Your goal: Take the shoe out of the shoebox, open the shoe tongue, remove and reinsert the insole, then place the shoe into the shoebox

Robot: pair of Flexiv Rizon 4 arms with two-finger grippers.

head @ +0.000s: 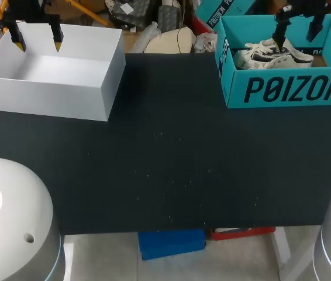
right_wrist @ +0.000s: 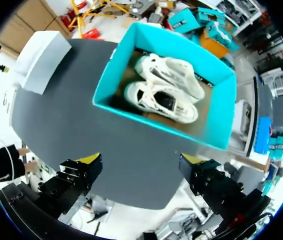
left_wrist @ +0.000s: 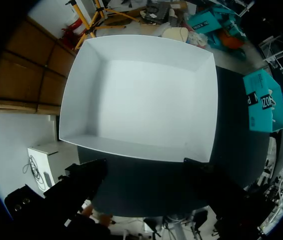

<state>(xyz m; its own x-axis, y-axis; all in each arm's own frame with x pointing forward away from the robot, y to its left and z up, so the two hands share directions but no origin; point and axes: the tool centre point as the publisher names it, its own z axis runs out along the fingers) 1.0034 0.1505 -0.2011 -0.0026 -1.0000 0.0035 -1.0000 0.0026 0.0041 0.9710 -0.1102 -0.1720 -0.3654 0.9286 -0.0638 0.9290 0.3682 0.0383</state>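
A teal shoebox (head: 282, 88) stands open at the table's far right with a pair of white sneakers (head: 271, 55) lying in it. My right gripper (head: 297, 29) hangs open just above the box, apart from the shoes. The right wrist view looks down into the shoebox (right_wrist: 131, 107): the two sneakers (right_wrist: 166, 90) lie side by side ahead of the open gripper (right_wrist: 141, 167), nothing between its fingers. My left gripper (head: 37, 42) hovers open over the white box (head: 54, 76) at the far left. In the left wrist view the gripper (left_wrist: 146, 185) holds nothing.
The white box (left_wrist: 146, 95) is open-topped and empty inside. A black mat (head: 171, 158) covers the table between the two boxes. The arms' white bases (head: 7, 222) sit at the near corners. The white box (right_wrist: 44, 62) also shows to the left of the shoebox.
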